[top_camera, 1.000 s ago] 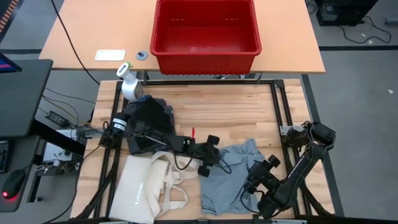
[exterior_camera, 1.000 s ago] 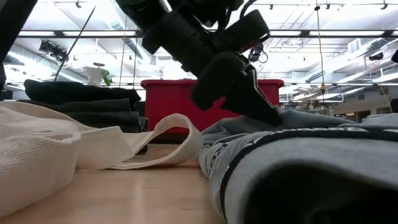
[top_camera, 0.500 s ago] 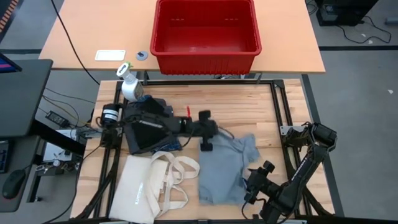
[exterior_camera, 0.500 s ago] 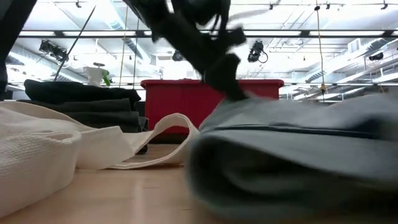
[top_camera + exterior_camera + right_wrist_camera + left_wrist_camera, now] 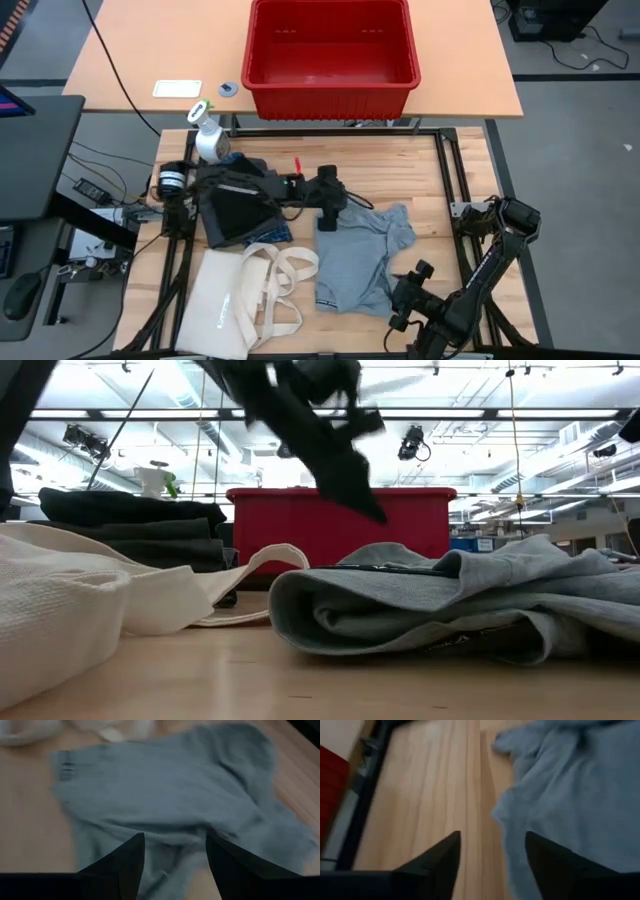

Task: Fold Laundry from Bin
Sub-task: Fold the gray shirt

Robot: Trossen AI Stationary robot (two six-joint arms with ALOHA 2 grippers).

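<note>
A light grey garment (image 5: 362,258) lies crumpled on the wooden table, its near-left side doubled over in a fold (image 5: 330,610). My left gripper (image 5: 328,222) hovers open just above the garment's far left corner, with bare wood and grey cloth beyond its fingers (image 5: 492,865). My right gripper (image 5: 405,285) stands open over the garment's near right edge (image 5: 175,865). A pile of dark laundry (image 5: 235,198) with a blue plaid shirt (image 5: 268,235) under it rests at the table's left. The red bin (image 5: 330,55) stands on the far table.
A cream tote bag (image 5: 245,295) with long handles lies at the near left, its handles next to the grey garment. A white spray bottle (image 5: 207,135) stands at the far left corner. Bare wood shows between the garment and the far edge.
My left gripper has gone toward the table's far edge, dragging the grey garment's left part with it, and now stands lifted clear of the cloth. The garment has shifted toward the far left and lies bunched, with a fold along its near side.
</note>
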